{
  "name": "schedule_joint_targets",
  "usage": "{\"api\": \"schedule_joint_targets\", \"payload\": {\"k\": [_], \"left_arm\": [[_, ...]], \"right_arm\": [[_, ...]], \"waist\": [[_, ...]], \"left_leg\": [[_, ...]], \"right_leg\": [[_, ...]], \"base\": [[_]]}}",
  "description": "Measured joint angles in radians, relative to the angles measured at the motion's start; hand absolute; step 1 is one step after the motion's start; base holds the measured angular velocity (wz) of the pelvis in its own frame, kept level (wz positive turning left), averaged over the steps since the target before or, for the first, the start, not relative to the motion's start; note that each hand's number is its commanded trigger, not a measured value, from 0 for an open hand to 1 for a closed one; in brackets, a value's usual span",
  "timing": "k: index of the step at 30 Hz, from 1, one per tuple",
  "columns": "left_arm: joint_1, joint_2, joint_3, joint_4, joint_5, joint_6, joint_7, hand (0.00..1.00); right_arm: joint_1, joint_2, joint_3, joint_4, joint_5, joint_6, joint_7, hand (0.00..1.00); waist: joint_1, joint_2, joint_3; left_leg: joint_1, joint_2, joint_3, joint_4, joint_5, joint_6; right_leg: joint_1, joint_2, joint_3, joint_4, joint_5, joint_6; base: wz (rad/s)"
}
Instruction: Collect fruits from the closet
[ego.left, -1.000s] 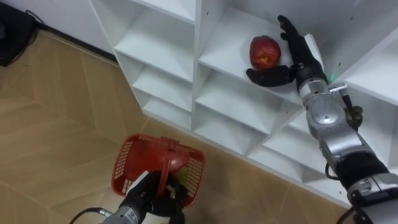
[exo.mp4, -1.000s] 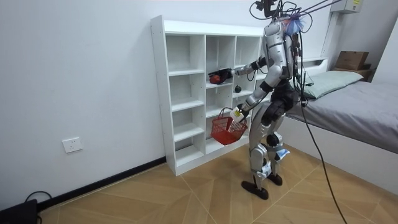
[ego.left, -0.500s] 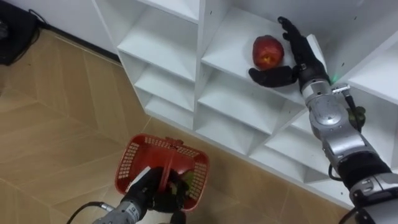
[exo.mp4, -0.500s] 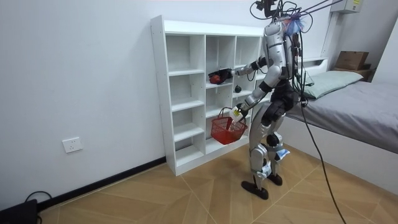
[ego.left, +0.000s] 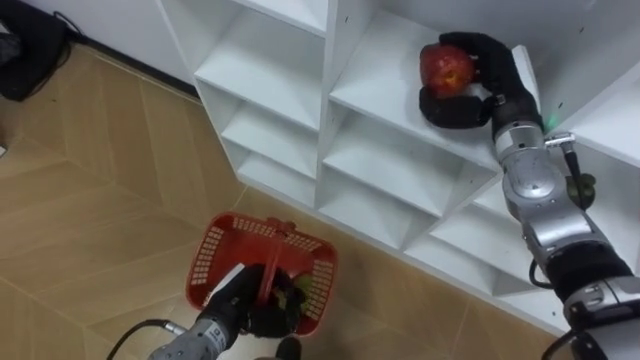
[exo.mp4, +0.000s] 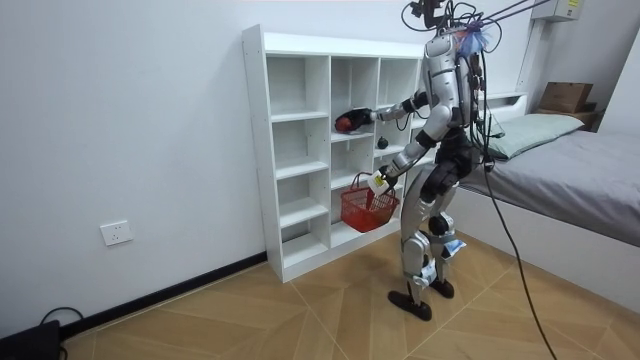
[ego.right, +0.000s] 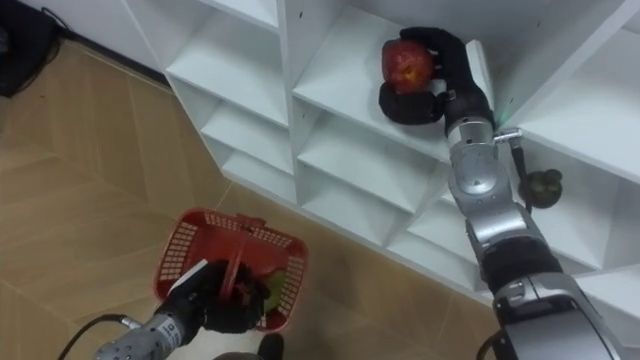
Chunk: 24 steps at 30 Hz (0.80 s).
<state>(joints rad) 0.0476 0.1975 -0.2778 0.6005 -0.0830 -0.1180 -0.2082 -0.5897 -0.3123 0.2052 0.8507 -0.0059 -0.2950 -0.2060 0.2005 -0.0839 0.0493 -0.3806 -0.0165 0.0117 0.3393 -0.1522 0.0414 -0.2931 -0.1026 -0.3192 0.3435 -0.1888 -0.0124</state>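
The grasping step is judged to be in hand: the right robot hand (ego.left: 500, 80) is seen clamped on the red apple (ego.left: 447, 66), with the fingers curled over its top and the thumb tucked beneath it, inside an upper compartment of the white closet (ego.left: 270, 70). Whether the apple is lifted clear of the shelf board or rests on it cannot be told. Well below that robot hand and to its left, the red basket (ego.left: 205, 262) is hung by its handle from the left robot hand (ego.left: 245, 308), which is closed round the handle. Next, the apple would need to be drawn out past the compartment's edge, lowered across to the basket and released over its open top. A greenish fruit (ego.left: 292, 290) seems to lie in the basket, half hidden by the handle and the left robot hand. A small dark round thing (ego.left: 578, 186) is seen just beside the right forearm, one compartment lower; its kind cannot be made out.
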Motion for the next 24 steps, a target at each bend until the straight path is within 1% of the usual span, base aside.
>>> {"api": "schedule_joint_targets", "payload": {"k": [3, 8, 15, 18, 21, 24], "left_arm": [[0.0, 0.0, 0.0, 0.0, 0.0, 0.0, 0.0, 1.0], [-0.001, -0.003, -0.002, 0.001, 0.0, 0.0, 0.0, 1.0], [-0.003, -0.013, -0.001, 0.002, -0.003, 0.0, 0.0, 1.0], [-0.003, -0.02, -0.002, 0.002, -0.027, 0.0, 0.0, 1.0], [-0.003, -0.022, -0.001, 0.002, -0.045, -0.001, 0.0, 1.0], [-0.002, -0.026, -0.001, 0.001, -0.044, -0.001, 0.0, 1.0]], "right_arm": [[0.001, 0.0, 0.003, 0.004, 0.0, 0.007, 0.012, 1.0], [0.001, 0.001, 0.009, 0.004, 0.008, 0.005, 0.015, 1.0], [0.002, 0.001, 0.008, 0.007, 0.029, 0.007, 0.017, 1.0], [0.002, 0.002, 0.007, -0.001, 0.037, 0.013, 0.022, 1.0], [0.013, 0.001, 0.007, -0.032, 0.036, 0.023, 0.024, 1.0], [0.04, 0.001, 0.007, -0.081, 0.035, 0.026, 0.022, 1.0]], "waist": [[0.004, 0.0, 0.0], [0.012, 0.0, -0.0001], [0.021, 0.0, 0.0003], [0.02, 0.001, 0.0006], [0.02, 0.003, 0.0008], [0.019, 0.011, -0.0004]], "left_leg": [[0.001, 0.001, 0.004, -0.002, 0.0, 0.001], [0.004, 0.002, 0.011, -0.001, 0.001, 0.001], [0.008, 0.002, 0.011, -0.002, 0.001, 0.001], [0.008, 0.003, 0.01, -0.002, 0.001, 0.001], [0.005, 0.003, 0.01, -0.002, 0.001, 0.001], [0.003, 0.004, 0.011, -0.002, 0.001, 0.001]], "right_leg": [[-0.001, 0.0, 0.003, 0.0, 0.0, 0.0], [-0.003, 0.0, 0.01, 0.0, 0.0, 0.001], [0.0, 0.001, 0.015, 0.0, 0.001, 0.001], [-0.001, 0.002, 0.015, -0.001, 0.001, 0.001], [-0.003, 0.006, 0.016, -0.002, 0.001, 0.001], [-0.006, 0.009, 0.016, -0.004, 0.001, 0.001]], "base": [[-0.01], [-0.02], [-0.01], [0.0], [0.0], [0.0]]}}
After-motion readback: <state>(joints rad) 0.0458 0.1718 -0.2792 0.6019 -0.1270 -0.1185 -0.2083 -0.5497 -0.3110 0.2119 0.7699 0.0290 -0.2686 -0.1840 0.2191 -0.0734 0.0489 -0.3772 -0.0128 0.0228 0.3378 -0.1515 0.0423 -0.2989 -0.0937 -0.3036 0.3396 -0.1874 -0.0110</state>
